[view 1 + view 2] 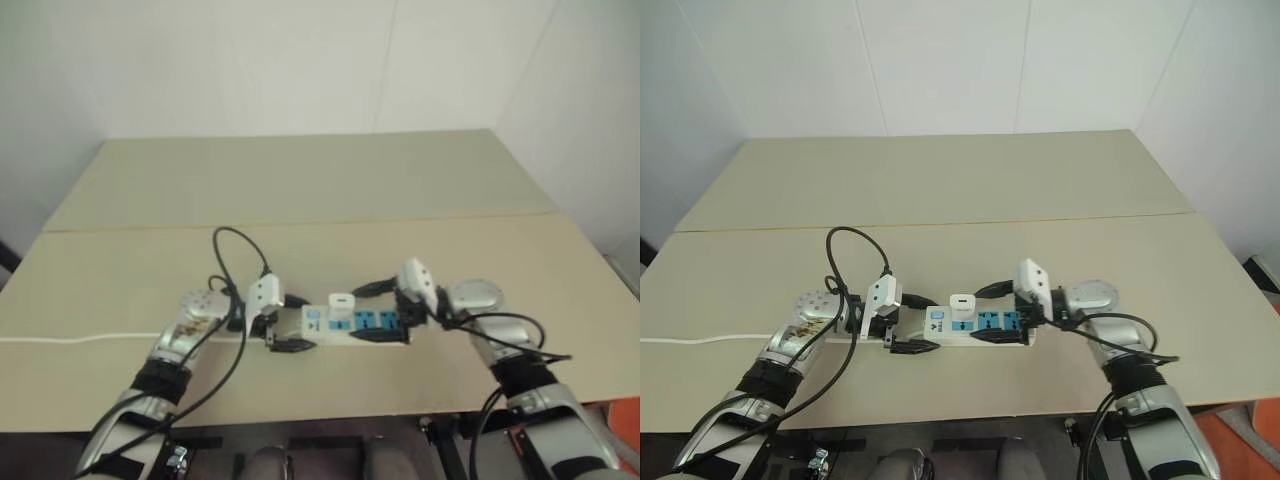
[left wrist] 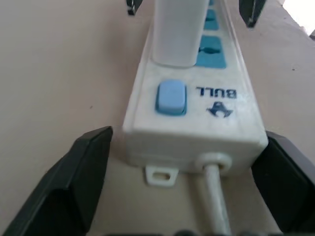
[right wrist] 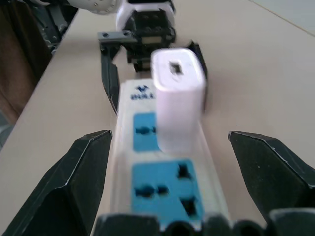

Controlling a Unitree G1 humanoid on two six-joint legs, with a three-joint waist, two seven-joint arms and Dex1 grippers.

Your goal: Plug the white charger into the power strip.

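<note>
Around the power strip, both grippers' fingers stand wide, touching nothing.

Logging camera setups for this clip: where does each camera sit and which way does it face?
Head views: high on the head, looking down at the table, both arms showing.
Left wrist view: along the open left hand at the power strip switch end.
Right wrist view: along the open right hand from the opposite end.
Shared: the white charger, plugged in the strip.
</note>
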